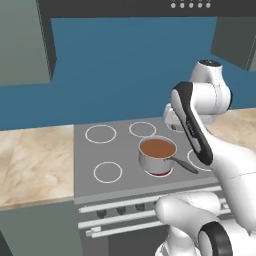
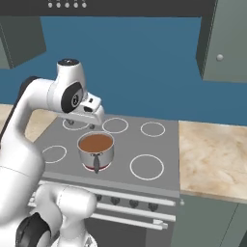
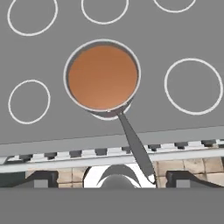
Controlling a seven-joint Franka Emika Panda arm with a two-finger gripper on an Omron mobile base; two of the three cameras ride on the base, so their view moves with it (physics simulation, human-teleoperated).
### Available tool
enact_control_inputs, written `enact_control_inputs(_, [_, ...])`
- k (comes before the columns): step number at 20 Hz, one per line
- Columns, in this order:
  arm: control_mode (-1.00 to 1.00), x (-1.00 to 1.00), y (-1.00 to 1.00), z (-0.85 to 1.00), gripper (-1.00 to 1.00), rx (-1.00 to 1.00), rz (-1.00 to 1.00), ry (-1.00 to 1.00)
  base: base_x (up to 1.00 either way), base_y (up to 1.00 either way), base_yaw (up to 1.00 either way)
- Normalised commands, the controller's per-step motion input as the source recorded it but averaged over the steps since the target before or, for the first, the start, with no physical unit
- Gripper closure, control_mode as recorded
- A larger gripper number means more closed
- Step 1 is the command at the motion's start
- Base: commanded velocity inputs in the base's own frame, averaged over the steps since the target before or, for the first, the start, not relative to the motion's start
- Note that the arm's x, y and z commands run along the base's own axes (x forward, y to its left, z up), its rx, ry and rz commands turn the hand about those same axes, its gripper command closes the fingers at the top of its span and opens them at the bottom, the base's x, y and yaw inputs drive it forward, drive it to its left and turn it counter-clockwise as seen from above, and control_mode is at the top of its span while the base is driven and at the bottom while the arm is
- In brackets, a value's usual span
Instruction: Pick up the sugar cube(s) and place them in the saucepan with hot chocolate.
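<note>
Claw [image 3: 107,179] spread, empty, above small shiny steel saucepan of brown chocolate [image 3: 103,77]. Sugar cubes unseen; next move: locate one.

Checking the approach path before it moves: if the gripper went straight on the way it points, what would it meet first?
Probably the stovetop near its front edge, beside the saucepan's handle. The open gripper points down, with the saucepan slightly ahead; depth is unclear.

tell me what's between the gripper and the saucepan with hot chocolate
Nothing: in the hand view the open gripper looks down on the saucepan with hot chocolate with only open air between them; no sugar cube is held.
</note>
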Motion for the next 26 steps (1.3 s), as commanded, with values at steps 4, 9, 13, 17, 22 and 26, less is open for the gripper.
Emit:
enact_control_inputs(4, [1.0,0.0,0.0,0.0,-1.0,0.0,0.0,0.0,-0.68,0.0,0.0])
enact_control_inputs(9, [1.0,0.0,0.0,0.0,-1.0,0.0,0.0,0.0,-0.32,0.03,0.15])
enact_control_inputs(13, [1.0,0.0,0.0,0.0,-1.0,0.0,0.0,0.0,-0.27,0.0,0.12])
enact_control_inputs(17, [1.0,0.0,0.0,0.0,-1.0,0.0,0.0,0.0,-0.25,0.0,0.09])
enact_control_inputs(22, [1.0,0.0,0.0,0.0,-1.0,0.0,0.0,0.0,-0.16,0.0,-0.07])
enact_control_inputs(26, [1.0,0.0,0.0,0.0,-1.0,0.0,0.0,0.0,-0.06,-0.02,-0.23])
